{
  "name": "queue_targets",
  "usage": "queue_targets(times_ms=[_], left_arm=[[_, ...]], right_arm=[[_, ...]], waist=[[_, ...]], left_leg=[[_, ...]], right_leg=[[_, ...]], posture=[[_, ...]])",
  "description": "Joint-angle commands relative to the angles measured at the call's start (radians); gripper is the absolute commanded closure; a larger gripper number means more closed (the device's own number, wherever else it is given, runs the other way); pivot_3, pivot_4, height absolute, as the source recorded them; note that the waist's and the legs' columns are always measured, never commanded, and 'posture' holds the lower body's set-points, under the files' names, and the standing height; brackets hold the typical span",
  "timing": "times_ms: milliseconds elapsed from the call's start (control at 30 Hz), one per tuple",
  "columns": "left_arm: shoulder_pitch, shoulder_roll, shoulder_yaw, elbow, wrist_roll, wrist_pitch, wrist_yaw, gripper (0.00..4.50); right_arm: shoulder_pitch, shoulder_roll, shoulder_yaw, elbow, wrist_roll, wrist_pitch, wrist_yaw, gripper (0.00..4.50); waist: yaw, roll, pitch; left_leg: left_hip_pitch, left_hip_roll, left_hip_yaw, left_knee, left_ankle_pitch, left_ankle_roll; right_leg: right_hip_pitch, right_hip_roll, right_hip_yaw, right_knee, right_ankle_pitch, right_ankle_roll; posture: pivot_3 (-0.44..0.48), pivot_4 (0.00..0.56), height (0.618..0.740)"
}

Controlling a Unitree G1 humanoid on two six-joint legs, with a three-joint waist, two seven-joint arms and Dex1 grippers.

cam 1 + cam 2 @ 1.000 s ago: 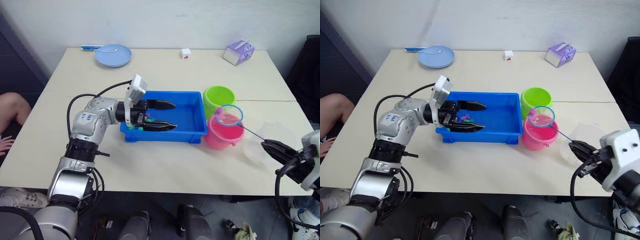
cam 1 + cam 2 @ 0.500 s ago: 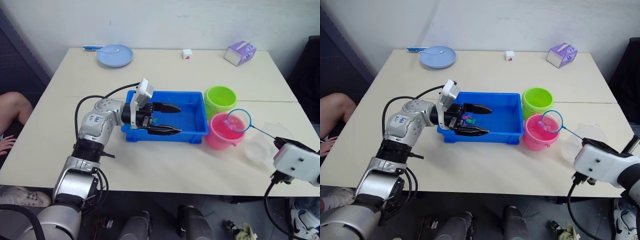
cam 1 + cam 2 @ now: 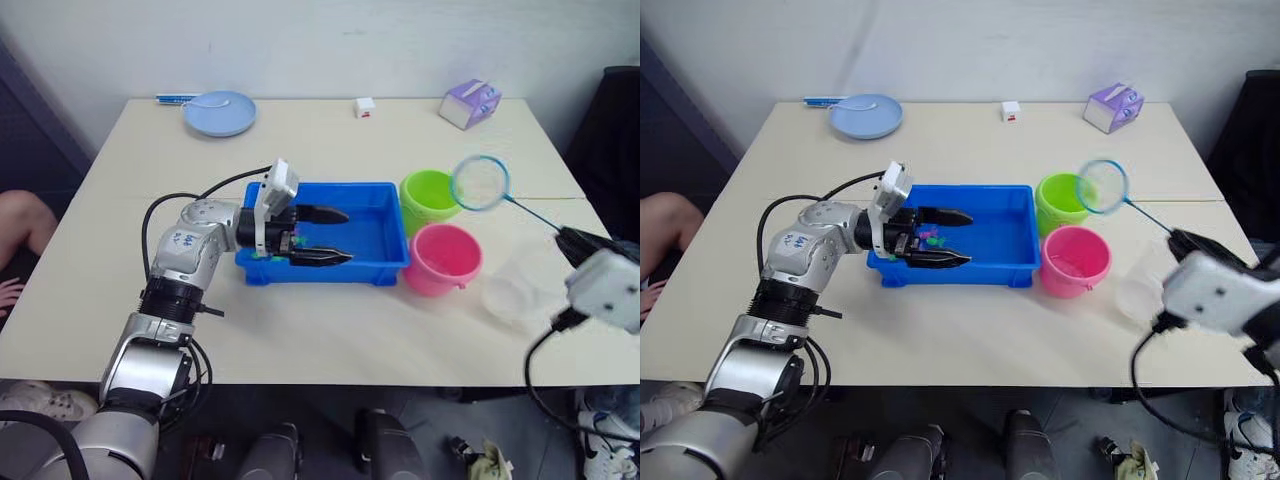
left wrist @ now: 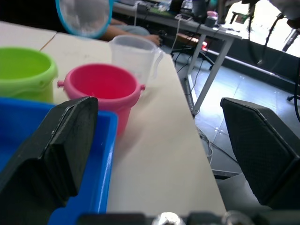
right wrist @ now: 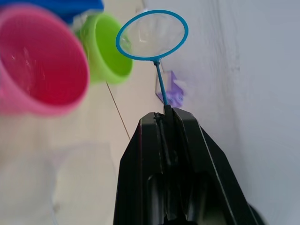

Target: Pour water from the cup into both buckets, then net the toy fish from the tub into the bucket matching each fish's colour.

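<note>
The small round net with light-blue hoop and thin handle (image 3: pixel 481 183) slants up from the right gripper (image 5: pixel 165 117), which clamps its stick, hoop raised beside the lime green plastic bucket (image 3: pixel 430 197). Beige table (image 3: pixel 330 330), white wall behind. Left gripper (image 3: pixel 325 235) spread wide over the blue rectangular tub (image 3: pixel 375 240).

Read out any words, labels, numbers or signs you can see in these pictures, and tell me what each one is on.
White sticker with dark marks on the left arm: too small and blurred to read.
Purple box at the far edge of the table: pale print on it, too small to read.
Small white block with a red patch: no legible text.
Cup, pink bucket, green bucket, tub: no readable text.
</note>
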Motion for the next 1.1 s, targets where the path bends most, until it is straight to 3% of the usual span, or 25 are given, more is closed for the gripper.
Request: queue_targets(times_ms=[33,233,533,900,1100], left_arm=[[0.024,0.056,0.046,0.017,0.03,-0.032,0.022,0.0],[0.169,0.185,0.151,-0.12,0.012,0.027,0.106,0.0],[0.401,0.316,0.317,-0.385,-0.034,0.166,0.248,0.0],[0.474,0.344,0.373,-0.527,-0.094,0.25,0.323,0.0],[0.479,0.347,0.377,-0.531,-0.099,0.251,0.342,0.0]], right_arm=[[-0.166,0.008,0.124,-0.023,0.16,0.191,0.0,3.74],[-0.435,0.065,0.433,0.107,0.203,0.281,0.024,3.74],[-0.617,0.194,0.733,0.38,0.091,0.171,0.055,3.74],[-0.762,0.281,0.839,0.689,-0.084,0.005,0.021,3.74],[-0.776,0.303,0.829,0.745,-0.1,-0.026,0.038,3.74]], waist=[[-0.005,0.0,0.0],[-0.007,0.0,0.0],[0.005,0.0,0.0],[-0.003,0.0,0.0],[-0.016,0.0,0.0]], left_leg=[[0.0,0.0,0.0,0.0,0.0,0.0],[-0.001,-0.001,-0.001,-0.001,0.0,0.0],[-0.002,-0.001,-0.001,0.0,0.0,0.0],[-0.002,-0.001,-0.001,-0.001,0.0,0.0],[-0.002,-0.001,-0.001,-0.001,0.0,0.0]], right_leg=[[0.0,0.0,0.0,0.0,0.0,0.0],[-0.001,-0.001,0.0,-0.001,0.0,0.0],[-0.002,-0.001,-0.001,-0.001,0.0,0.0],[-0.002,-0.001,-0.002,-0.001,0.0,-0.001],[-0.002,-0.001,-0.002,-0.001,0.0,-0.001]], posture=[[0.0,0.15,0.74],[0.0,0.15,0.74],[0.0,0.15,0.74],[0.0,0.15,0.74],[0.0,0.15,0.74]])
